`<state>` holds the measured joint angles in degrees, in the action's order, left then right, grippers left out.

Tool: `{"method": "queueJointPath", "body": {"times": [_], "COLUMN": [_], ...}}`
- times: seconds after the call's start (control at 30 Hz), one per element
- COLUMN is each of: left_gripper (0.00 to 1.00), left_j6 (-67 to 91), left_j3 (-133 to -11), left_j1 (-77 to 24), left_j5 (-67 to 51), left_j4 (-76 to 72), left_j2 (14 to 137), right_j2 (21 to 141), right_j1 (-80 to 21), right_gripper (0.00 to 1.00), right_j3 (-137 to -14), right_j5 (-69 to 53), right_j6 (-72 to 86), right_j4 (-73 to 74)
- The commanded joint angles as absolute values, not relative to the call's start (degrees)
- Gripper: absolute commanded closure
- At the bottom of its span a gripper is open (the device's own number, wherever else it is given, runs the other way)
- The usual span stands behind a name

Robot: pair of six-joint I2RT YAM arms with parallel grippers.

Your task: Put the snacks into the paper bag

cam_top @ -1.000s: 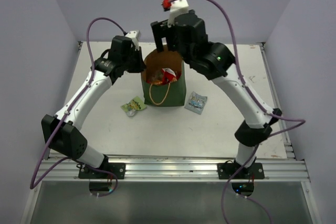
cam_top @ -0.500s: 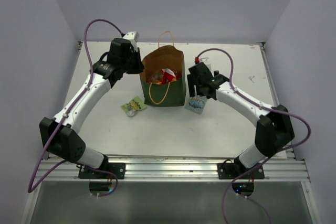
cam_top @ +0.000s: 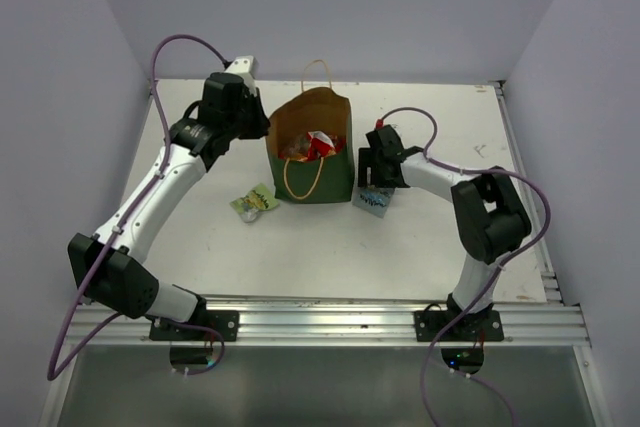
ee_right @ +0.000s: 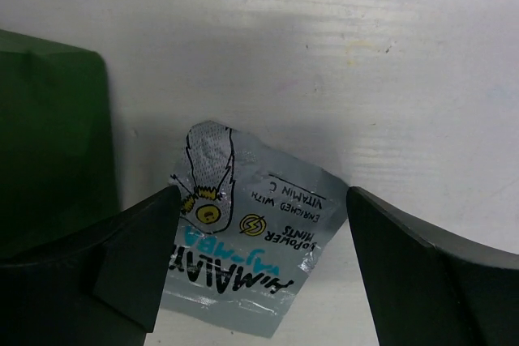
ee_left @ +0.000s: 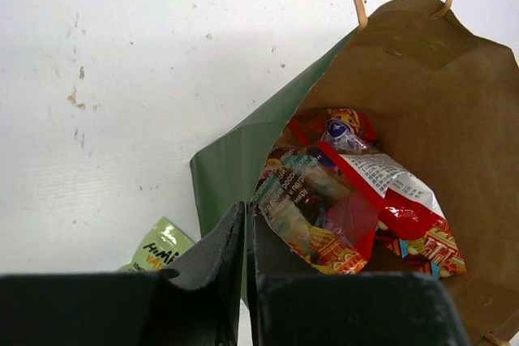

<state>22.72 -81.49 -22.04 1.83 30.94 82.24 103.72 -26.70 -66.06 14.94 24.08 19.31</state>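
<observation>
The paper bag (cam_top: 325,179) stands upright mid-table, dark green outside and brown inside, mouth open. The large red candy bag (ee_left: 395,202) lies inside it against a darker packet (ee_left: 302,194) whose colour I cannot make out. My left gripper (cam_top: 263,127) is shut on the bag's left wall (ee_left: 220,177). The small grey-blue packet (ee_right: 251,241) lies flat on the table just right of the bag. My right gripper (ee_right: 259,228) is open, low over it, jaws on either side. The small yellow-green packet (cam_top: 254,202) lies left of the bag and shows in the left wrist view (ee_left: 158,249).
The bag's orange-tan loop handles (cam_top: 302,179) hang at its front and rise at the back. The green bag wall (ee_right: 49,135) stands close to my right gripper's left finger. White table (cam_top: 300,247) with side walls; an aluminium rail (cam_top: 330,317) runs along the near edge.
My right arm came down from above the bag's mouth to the table right of the bag, open over the grey-blue packet. My left gripper stayed at the bag's left wall.
</observation>
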Motion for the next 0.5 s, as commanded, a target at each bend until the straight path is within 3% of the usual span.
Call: {"method": "queueJointPath", "body": {"times": [0.0,0.17,0.27,0.3,0.4,0.47], "left_gripper": [0.92,0.92,0.93,0.93,0.94,0.95], "left_j6": [20.9,21.1,21.1,21.1,21.0,21.0], "left_j3": [-81.9,-83.1,-83.4,-83.4,-83.5,-83.6], "left_j1": [-21.8,-21.8,-21.8,-21.8,-21.8,-21.8], "left_j5": [4.3,4.8,4.7,4.6,4.0,3.6], "left_j4": [28.8,28.9,28.9,28.9,28.7,28.6], "left_j2": [80.2,81.0,81.6,81.7,82.3,82.9], "right_j2": [105.4,106.3,106.0,105.9,104.8,103.0], "right_j1": [-26.6,-26.6,-26.6,-26.6,-26.7,-26.7], "right_gripper": [0.13,0.18,0.44,0.65,1.00,1.00], "right_j3": [-64.8,-64.1,-63.2,-63.2,-64.2,-65.5], "right_j5": [12.2,11.5,11.9,12.0,14.4,17.8], "right_j6": [25.2,25.5,25.5,25.1,23.8,22.9], "right_j4": [16.4,18.1,18.4,18.5,20.9,23.6]}}
